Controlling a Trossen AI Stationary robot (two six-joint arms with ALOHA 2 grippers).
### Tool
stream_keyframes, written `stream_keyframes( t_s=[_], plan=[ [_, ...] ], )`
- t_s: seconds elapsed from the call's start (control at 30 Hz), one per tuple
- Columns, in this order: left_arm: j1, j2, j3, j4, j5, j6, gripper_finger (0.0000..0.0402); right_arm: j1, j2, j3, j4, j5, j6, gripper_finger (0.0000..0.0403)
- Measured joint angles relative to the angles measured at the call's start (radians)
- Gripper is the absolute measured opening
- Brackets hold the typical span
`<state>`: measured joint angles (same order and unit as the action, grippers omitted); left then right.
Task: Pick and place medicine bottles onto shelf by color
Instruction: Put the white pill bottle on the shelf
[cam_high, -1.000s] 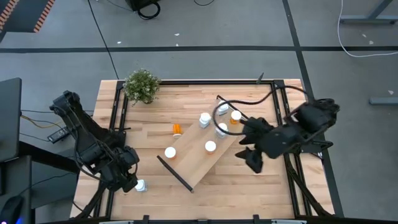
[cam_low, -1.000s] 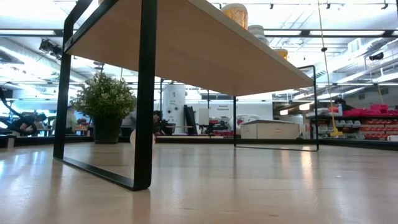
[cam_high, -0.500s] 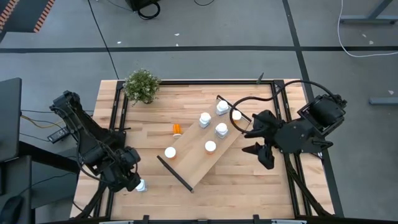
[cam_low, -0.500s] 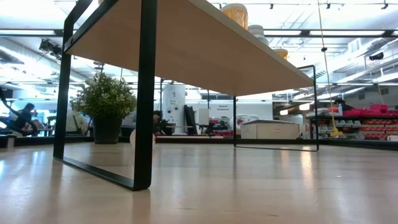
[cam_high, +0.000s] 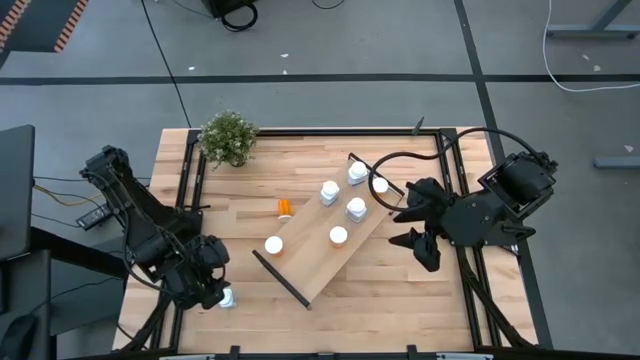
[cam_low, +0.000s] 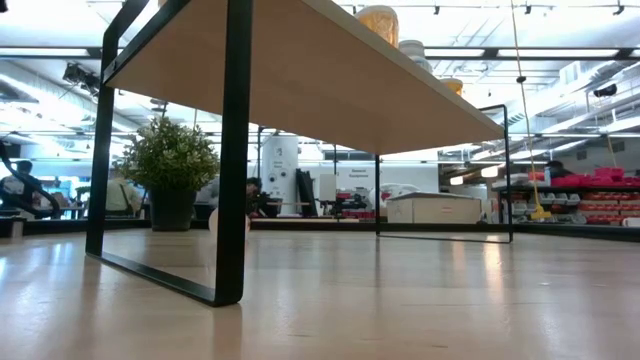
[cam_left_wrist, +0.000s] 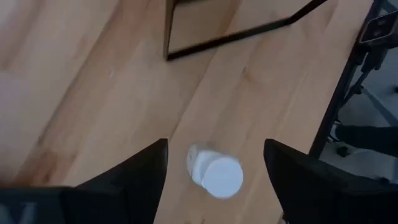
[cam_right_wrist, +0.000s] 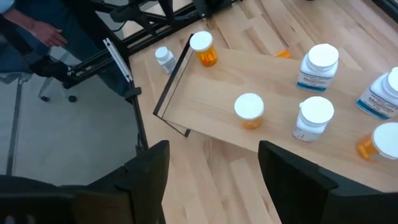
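The light-wood shelf (cam_high: 322, 248) stands aslant in the middle of the table on black rails. On it stand three white bottles (cam_high: 355, 209) and three orange ones (cam_high: 338, 236). Another orange bottle (cam_high: 285, 207) lies on the table beyond the shelf. A small white bottle (cam_left_wrist: 214, 172) stands on the table near the left near corner. My left gripper (cam_left_wrist: 216, 146) is open above it, one finger on either side and apart from it. My right gripper (cam_right_wrist: 214, 146) is open and hovers off the shelf's right side, pointing across the shelf (cam_right_wrist: 261, 93).
A green potted plant (cam_high: 228, 137) stands at the far left of the table. Black frame rails (cam_high: 187, 175) run along both side edges. The low view looks under the shelf (cam_low: 300, 70) past its black leg (cam_low: 235, 150). A person (cam_right_wrist: 25, 31) shows beyond the table.
My right gripper has barely moved, staying open, and the arm's cable still loops around the bottle at the shelf's right end. The bottles on the shelf stand as before.
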<state>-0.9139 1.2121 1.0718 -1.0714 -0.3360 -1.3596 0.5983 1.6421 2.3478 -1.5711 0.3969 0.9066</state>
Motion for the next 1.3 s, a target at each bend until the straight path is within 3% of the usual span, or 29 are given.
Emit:
stream_keyframes(
  t_s=[0.63, 0.77, 0.9, 1.13, 1.3],
  plan=[
    [-0.118, 0.000, 0.001, 0.070, -0.271, -0.038, 0.0206, 0.023, 0.001, 0.000, 0.000, -0.024, 0.080, 0.0252],
    [-0.118, 0.000, 0.001, 0.107, -0.246, -0.015, 0.0195, 0.027, 0.001, 0.000, 0.000, -0.024, 0.103, 0.0252],
    [-0.118, 0.000, 0.001, 0.106, -0.162, 0.033, 0.0188, 0.026, 0.001, 0.000, 0.000, -0.024, 0.020, 0.0252],
    [-0.140, 0.000, 0.001, 0.100, -0.130, 0.042, 0.0167, 0.026, 0.001, 0.000, 0.000, 0.006, 0.013, 0.0252],
    [-0.140, 0.001, 0.001, 0.098, -0.064, 0.133, 0.0124, 0.030, 0.010, 0.000, 0.000, 0.006, 0.072, 0.0252]
  ],
)
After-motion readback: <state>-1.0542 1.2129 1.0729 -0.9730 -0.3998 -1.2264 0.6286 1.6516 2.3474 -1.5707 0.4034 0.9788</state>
